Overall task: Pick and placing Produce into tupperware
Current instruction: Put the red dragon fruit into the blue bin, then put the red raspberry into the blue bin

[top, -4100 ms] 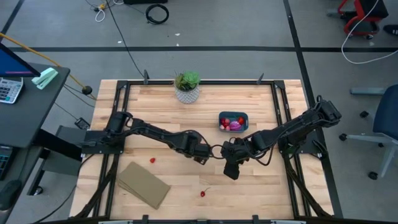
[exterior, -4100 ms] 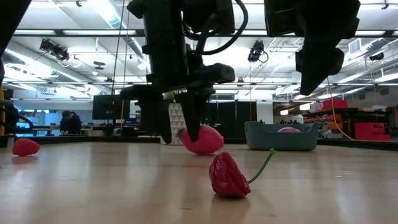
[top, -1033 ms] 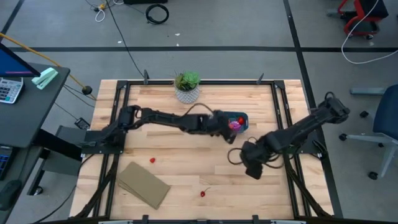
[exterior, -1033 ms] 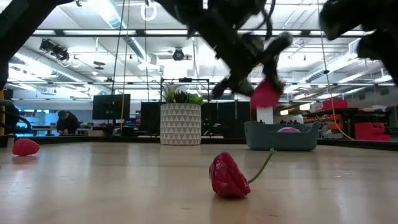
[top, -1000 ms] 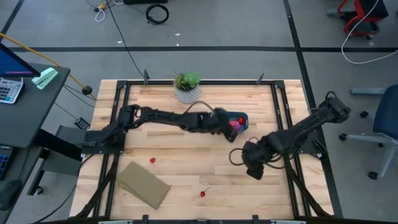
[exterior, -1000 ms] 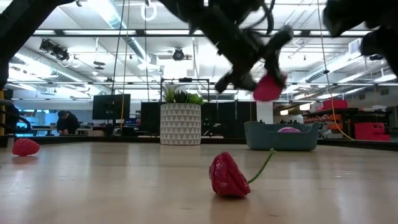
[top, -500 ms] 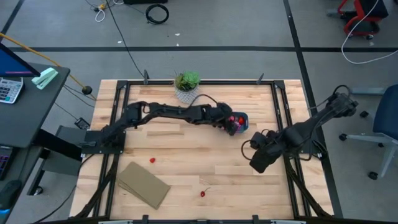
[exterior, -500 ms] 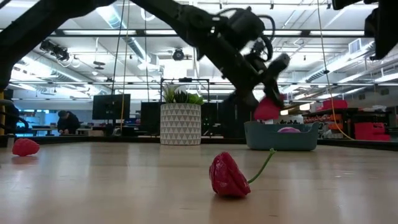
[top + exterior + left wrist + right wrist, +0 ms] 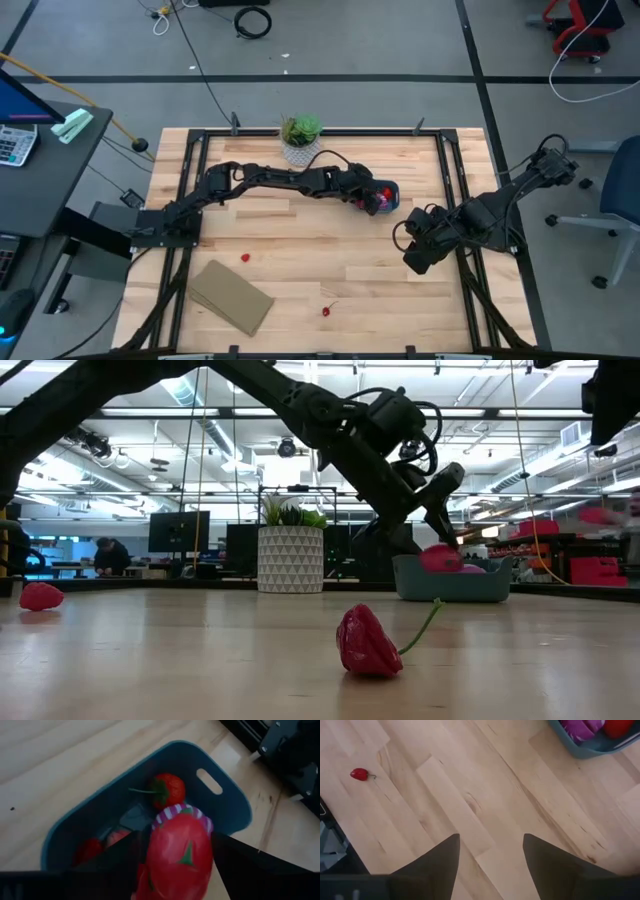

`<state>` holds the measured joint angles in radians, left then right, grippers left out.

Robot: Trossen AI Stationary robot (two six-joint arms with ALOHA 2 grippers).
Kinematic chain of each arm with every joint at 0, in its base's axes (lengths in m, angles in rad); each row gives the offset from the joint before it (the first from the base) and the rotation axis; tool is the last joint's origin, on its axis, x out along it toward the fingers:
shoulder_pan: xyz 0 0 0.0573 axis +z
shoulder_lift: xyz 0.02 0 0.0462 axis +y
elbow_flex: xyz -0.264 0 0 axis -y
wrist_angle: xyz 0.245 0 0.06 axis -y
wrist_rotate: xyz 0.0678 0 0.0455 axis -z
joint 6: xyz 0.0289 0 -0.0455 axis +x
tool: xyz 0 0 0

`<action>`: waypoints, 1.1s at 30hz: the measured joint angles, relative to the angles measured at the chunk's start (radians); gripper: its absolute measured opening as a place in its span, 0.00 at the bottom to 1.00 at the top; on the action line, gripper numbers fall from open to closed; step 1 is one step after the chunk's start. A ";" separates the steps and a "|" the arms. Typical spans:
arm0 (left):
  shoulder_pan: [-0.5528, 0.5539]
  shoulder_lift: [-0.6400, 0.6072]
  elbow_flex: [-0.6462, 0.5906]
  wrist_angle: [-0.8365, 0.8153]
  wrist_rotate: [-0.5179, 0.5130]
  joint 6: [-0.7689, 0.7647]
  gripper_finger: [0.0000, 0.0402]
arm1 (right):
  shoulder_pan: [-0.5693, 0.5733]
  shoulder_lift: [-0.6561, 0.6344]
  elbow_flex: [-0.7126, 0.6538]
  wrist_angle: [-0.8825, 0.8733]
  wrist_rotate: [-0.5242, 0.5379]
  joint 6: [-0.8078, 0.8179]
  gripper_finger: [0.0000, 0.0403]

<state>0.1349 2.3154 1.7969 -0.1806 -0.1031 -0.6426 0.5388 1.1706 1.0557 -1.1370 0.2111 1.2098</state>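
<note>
Left gripper (image 9: 175, 865) over teal-blue rounded plastic tub (image 9: 227, 815), fingers closed round pink-red toy fruit with green flecks (image 9: 177, 855).
Tub directly beneath fingers; strawberry-like red piece (image 9: 167, 790) and purple-and-white striped piece (image 9: 182, 811) already inside.
Judgement: next step is release; fruit looks off centre over tub opening.
Right gripper (image 9: 490, 865) parked well off to side above bare wooden tabletop (image 9: 470, 810), fingers spread, empty.
Small red pepper-like piece with stem (image 9: 368, 642) lies loose on tabletop, far from both.
</note>
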 joint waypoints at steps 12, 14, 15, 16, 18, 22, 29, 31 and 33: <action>0.051 -0.112 0.000 -0.019 0.147 0.000 0.59 | 0.000 0.000 0.000 0.000 0.007 -0.026 0.56; 0.058 -0.143 0.000 -0.039 0.194 -0.001 0.58 | 0.000 0.000 0.000 0.000 0.007 -0.027 0.56; 0.060 -0.157 0.001 -0.044 0.219 -0.001 0.58 | 0.000 0.000 0.000 0.000 0.007 -0.027 0.56; 0.060 -0.174 0.001 -0.063 0.248 -0.001 0.57 | 0.000 0.000 0.000 0.000 0.008 -0.027 0.56; 0.059 -0.203 0.002 -0.113 0.301 -0.001 0.55 | 0.000 0.001 0.000 0.000 0.007 -0.028 0.56; 0.046 -0.254 0.003 -0.308 0.413 -0.002 0.52 | 0.000 0.001 0.000 0.000 0.022 -0.040 0.56; -0.046 -0.282 0.004 -0.765 0.421 -0.021 0.49 | 0.000 0.001 0.000 0.010 0.038 -0.062 0.56; -0.089 -0.282 0.003 -0.887 0.424 -0.002 0.48 | 0.000 0.001 0.000 0.009 0.054 -0.067 0.56; -0.133 -0.282 0.003 -1.014 0.425 -0.001 0.48 | 0.000 0.001 0.000 0.010 0.070 -0.091 0.56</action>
<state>0.0024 2.0331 1.7999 -1.1946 0.3222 -0.6436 0.5388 1.1717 1.0557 -1.1273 0.2809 1.1191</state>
